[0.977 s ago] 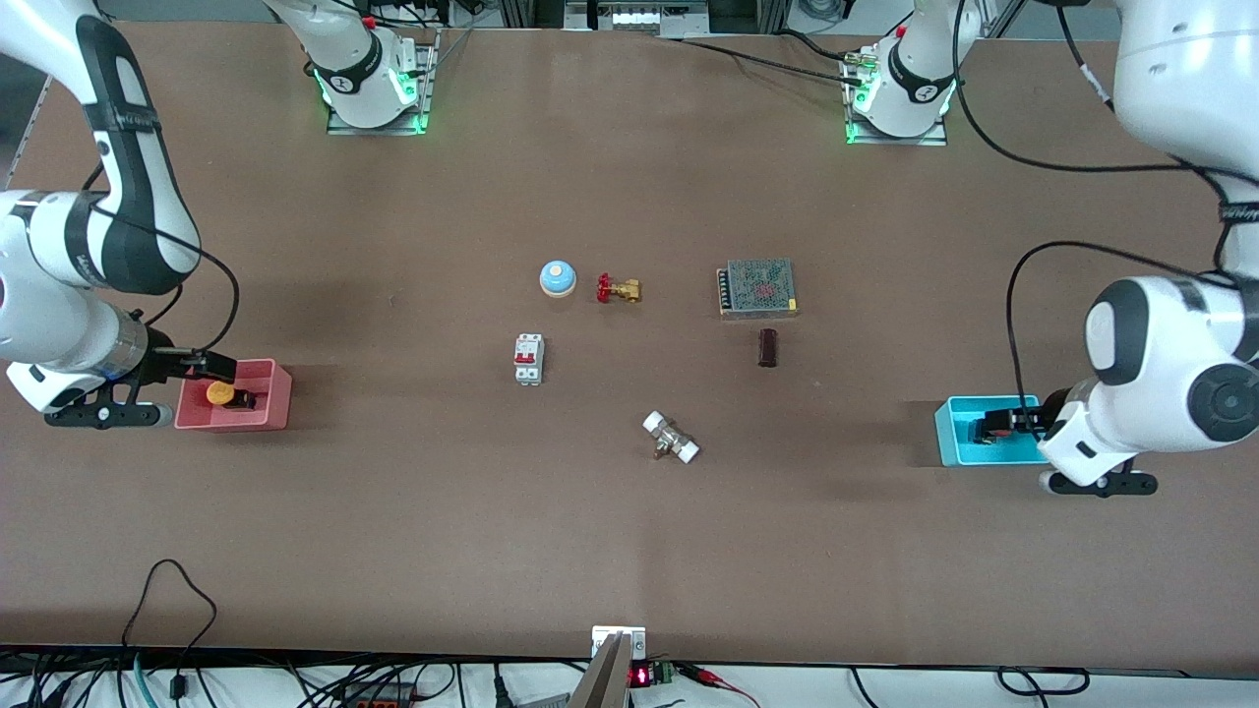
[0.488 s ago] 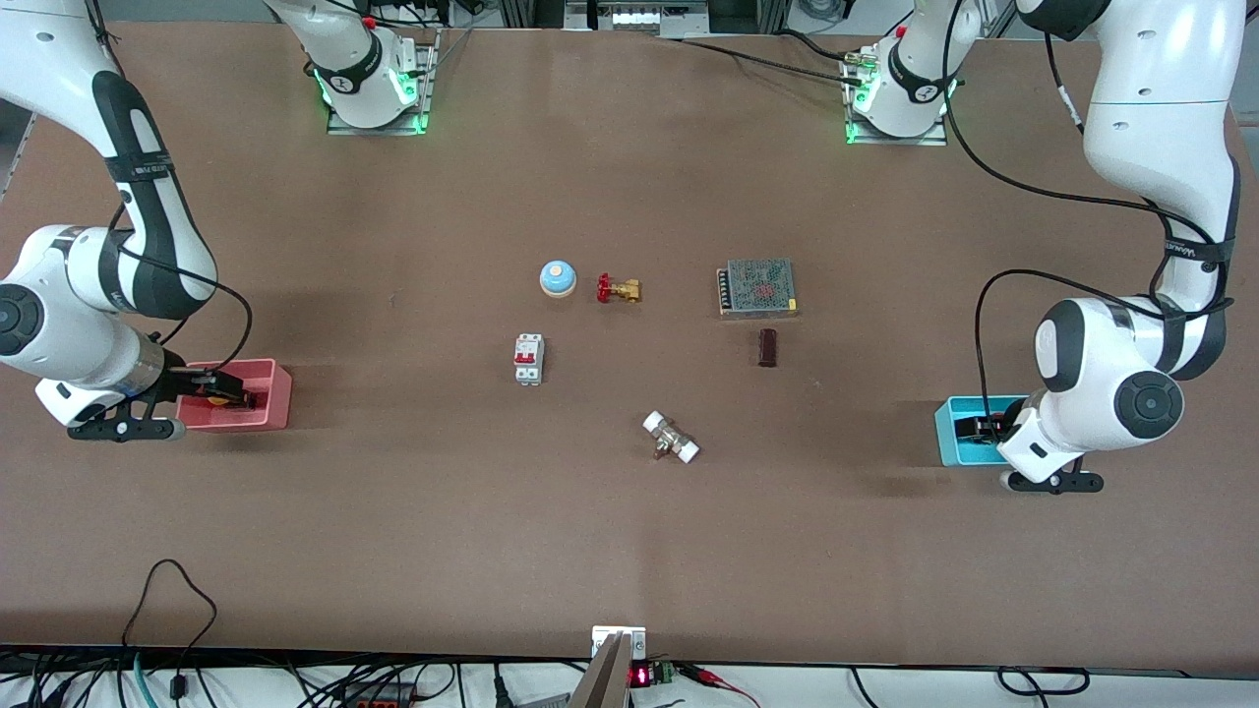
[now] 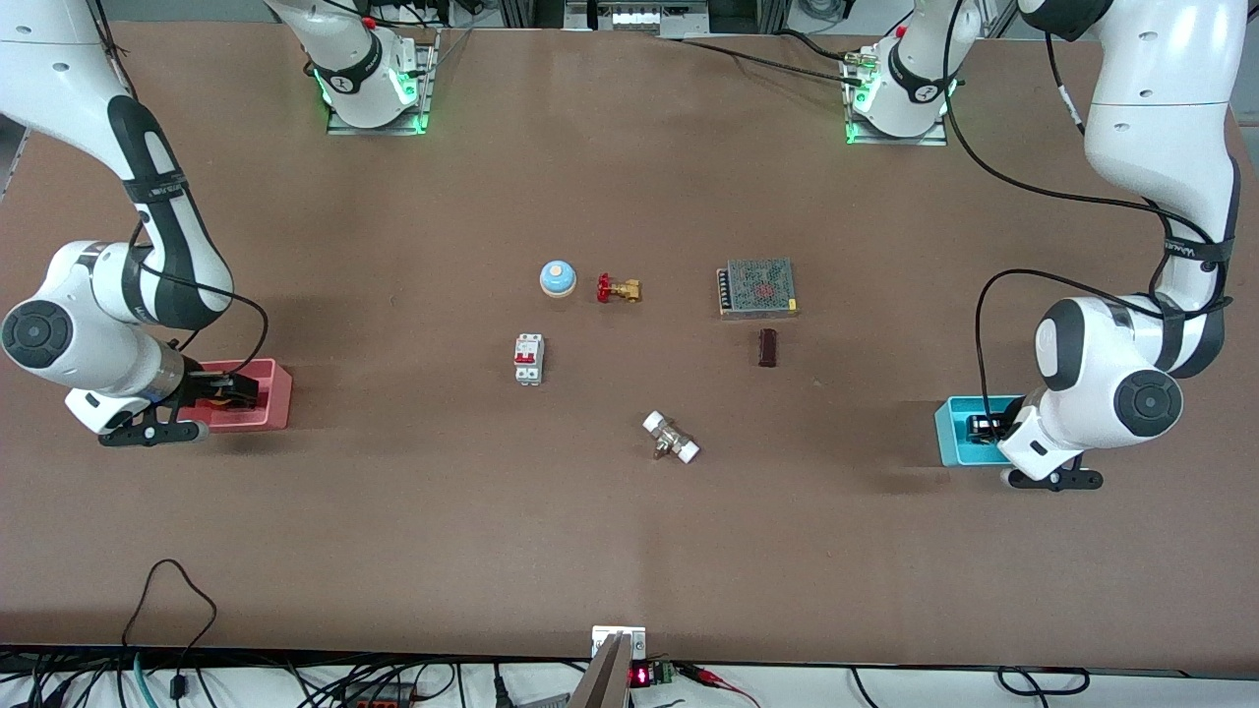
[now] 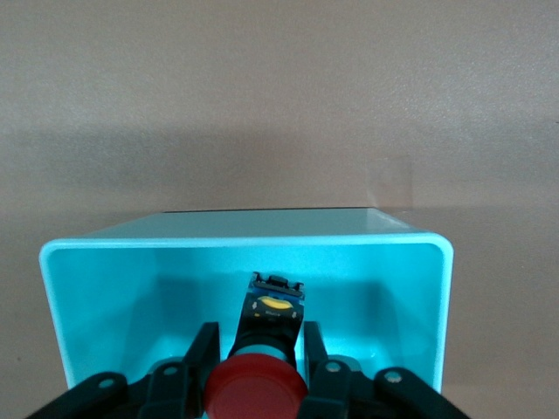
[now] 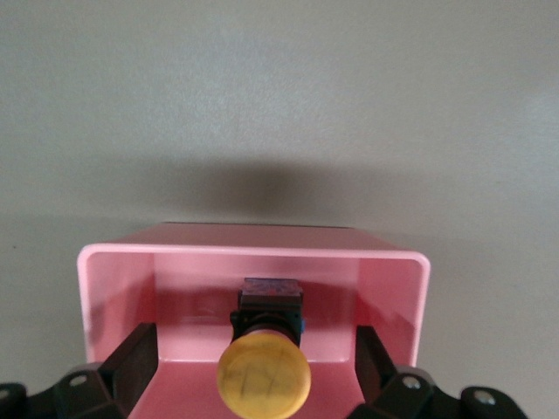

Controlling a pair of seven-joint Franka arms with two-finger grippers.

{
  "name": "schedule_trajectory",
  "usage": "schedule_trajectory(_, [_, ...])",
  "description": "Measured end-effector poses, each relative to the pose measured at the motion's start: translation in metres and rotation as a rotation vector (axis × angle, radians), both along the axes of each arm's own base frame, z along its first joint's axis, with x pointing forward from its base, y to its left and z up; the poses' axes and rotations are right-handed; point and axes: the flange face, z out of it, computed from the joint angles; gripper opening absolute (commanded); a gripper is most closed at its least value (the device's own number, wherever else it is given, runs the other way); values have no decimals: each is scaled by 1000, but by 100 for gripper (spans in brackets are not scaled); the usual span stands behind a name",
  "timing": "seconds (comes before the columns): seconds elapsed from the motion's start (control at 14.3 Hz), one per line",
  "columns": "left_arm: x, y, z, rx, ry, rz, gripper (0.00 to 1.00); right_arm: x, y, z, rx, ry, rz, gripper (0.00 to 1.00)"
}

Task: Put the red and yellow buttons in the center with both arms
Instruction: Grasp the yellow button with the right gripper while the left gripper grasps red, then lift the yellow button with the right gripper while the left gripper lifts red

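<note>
Red button (image 4: 256, 389) lies in the teal bin (image 4: 419, 288) at the left arm's end of the table, its cap toward the wrist camera and its black body pointing at the bin's end wall. The left gripper (image 4: 256, 367) is down inside that bin, its fingers (image 4: 203, 349) still closing on either side of the button's body just under the cap, not yet clamped on it as far as the left wrist view shows. In the front view the left gripper (image 3: 984, 427) sits at the bin's (image 3: 952, 433) edge under the big white wrist.

Over at the right arm's end, the yellow button (image 5: 264, 377) lies in the pink bin (image 5: 419, 297), cap facing the wrist camera. The right gripper (image 5: 253, 371) is lowered into the bin with its fingers (image 5: 131, 358) spread wide, one on each side of the button and clear of it. The front view shows the right gripper (image 3: 228, 386) over the pink bin (image 3: 275, 393).

Both buttons are well apart from the center (image 3: 629, 393) of the brown tabletop, where a blue bell (image 3: 557, 278), a brass valve (image 3: 618, 289) and a circuit breaker (image 3: 528, 358) sit.
</note>
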Motion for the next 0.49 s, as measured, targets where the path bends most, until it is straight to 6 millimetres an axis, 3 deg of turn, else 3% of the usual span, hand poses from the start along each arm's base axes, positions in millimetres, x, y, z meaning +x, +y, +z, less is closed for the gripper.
schedule_trajectory(0.21, [6, 0, 20, 0, -37, -22, 17, -1, -2, -9, 3, 12, 10, 100])
schedule_trajectory(0.42, [20, -12, 85, -1, -73, -63, 19, -2, -3, -16, 4, 16, 28, 88])
schedule_trajectory(0.49, [23, -21, 111, -4, -65, -76, 20, -2, -5, -17, 4, 18, 32, 76])
